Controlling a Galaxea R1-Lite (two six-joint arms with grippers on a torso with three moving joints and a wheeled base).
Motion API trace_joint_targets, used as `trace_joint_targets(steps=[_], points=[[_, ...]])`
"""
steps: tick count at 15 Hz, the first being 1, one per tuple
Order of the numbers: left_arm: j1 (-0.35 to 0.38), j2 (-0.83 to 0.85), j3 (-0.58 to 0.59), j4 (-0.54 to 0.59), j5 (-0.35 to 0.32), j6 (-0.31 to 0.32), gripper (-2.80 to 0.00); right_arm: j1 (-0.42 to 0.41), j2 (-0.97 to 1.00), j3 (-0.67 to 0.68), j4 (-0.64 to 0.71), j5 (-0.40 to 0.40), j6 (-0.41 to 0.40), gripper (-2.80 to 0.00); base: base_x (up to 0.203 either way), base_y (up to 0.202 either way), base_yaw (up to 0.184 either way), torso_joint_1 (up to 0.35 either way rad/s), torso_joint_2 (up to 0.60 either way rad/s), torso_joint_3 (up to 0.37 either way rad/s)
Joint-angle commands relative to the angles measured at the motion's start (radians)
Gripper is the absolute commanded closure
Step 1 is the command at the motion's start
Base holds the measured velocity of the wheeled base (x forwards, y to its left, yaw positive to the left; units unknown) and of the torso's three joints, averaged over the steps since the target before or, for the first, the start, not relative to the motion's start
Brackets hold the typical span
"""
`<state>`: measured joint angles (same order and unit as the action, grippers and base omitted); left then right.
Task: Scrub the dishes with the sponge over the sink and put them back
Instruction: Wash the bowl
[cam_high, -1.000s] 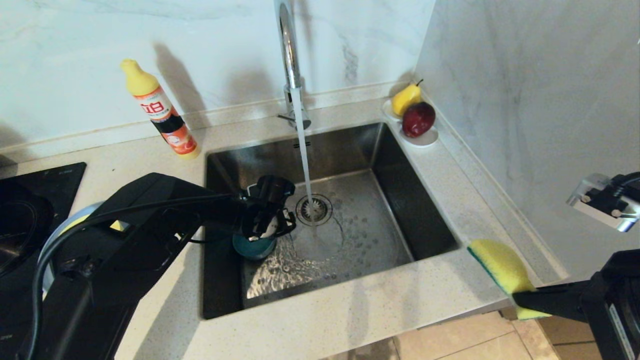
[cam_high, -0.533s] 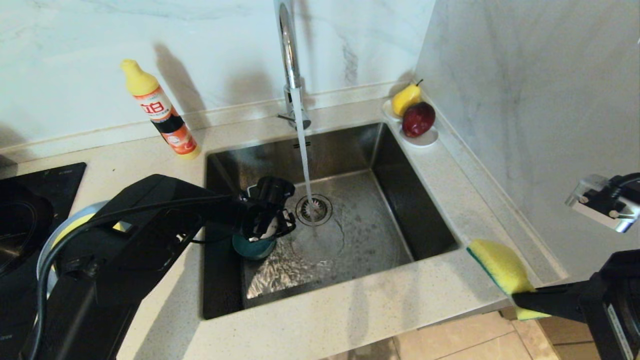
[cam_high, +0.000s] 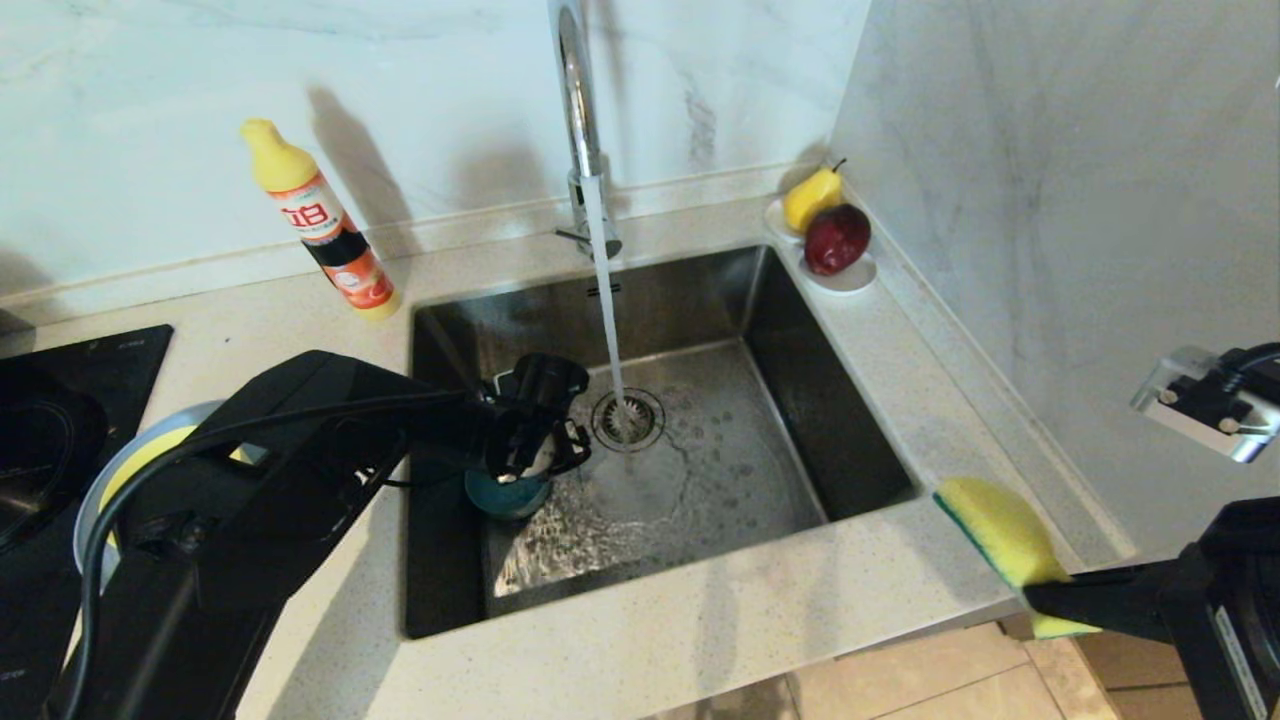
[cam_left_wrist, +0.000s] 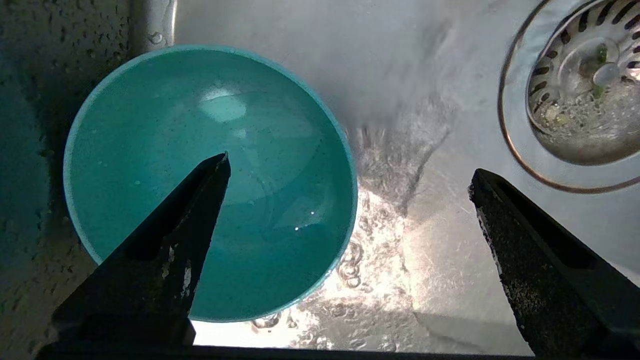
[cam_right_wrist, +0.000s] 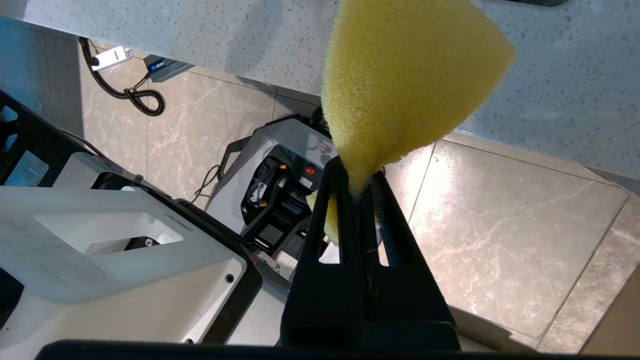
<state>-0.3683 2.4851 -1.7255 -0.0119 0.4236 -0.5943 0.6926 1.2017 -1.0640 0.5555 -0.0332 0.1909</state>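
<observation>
A small teal bowl (cam_high: 508, 493) stands upright on the sink (cam_high: 790, 330) floor near its left wall, with water in it (cam_left_wrist: 210, 180). My left gripper (cam_high: 535, 450) hangs open just above it, one finger over the bowl and the other over bare steel (cam_left_wrist: 350, 165). Water runs from the faucet (cam_high: 580, 120) onto the drain strainer (cam_high: 628, 418). My right gripper (cam_high: 1040, 595) is shut on the yellow sponge (cam_high: 1000, 540) beyond the counter's front right corner (cam_right_wrist: 410, 75). A yellow-green bowl (cam_high: 130, 465) sits on a grey-blue plate (cam_high: 85, 520) on the left counter, mostly hidden by my left arm.
A detergent bottle (cam_high: 322, 222) stands behind the sink at the left. A white fruit dish (cam_high: 850, 278) with a pear and an apple sits in the back right corner. A black cooktop (cam_high: 40, 430) lies at far left. A marble wall (cam_high: 1050, 200) bounds the right side.
</observation>
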Motion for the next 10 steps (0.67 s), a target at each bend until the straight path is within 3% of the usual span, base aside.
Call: trace_joint_targets(steps=[1,10], points=[[0.000,0.011,-0.004,-0.001,0.003,-0.004,-2.80,-0.004,0.001,0.001,0.003,-0.001,-0.001,0.00,0.000,0.000,0.000,0.000,0.00,0.000],[0.000,0.035,-0.040,0.000,-0.013,-0.002,-2.80,-0.005,0.005,0.001,0.003,0.000,-0.001,0.00,0.000,0.000,0.000,0.000,0.00,0.000]])
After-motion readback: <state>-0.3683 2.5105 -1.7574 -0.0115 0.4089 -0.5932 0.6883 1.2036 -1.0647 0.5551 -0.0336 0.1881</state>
